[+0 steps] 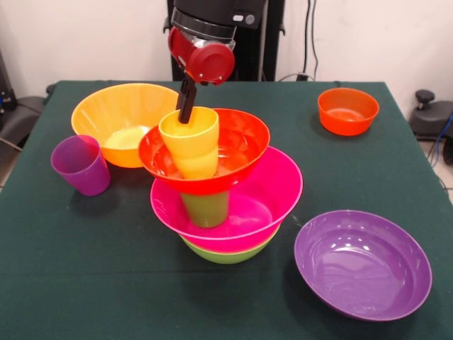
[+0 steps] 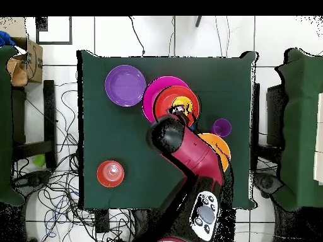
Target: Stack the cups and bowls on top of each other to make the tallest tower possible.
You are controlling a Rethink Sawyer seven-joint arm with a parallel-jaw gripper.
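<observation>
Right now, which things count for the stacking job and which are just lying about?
In the job:
tower
yellow cup
purple cup
orange bowl
purple bowl
small red-orange bowl
gripper

Lying about:
cardboard box
floor cables

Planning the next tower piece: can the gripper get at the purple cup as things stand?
Probably yes: the purple cup stands upright and alone beside the orange bowl, open from above, though the gripper is now at the yellow cup.

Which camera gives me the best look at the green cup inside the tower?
The front view. There the green cup stands upright in the pink bowl, carrying the red-orange bowl and the yellow cup. The overhead view shows nothing of it: the upper bowls and the arm cover it.
</observation>
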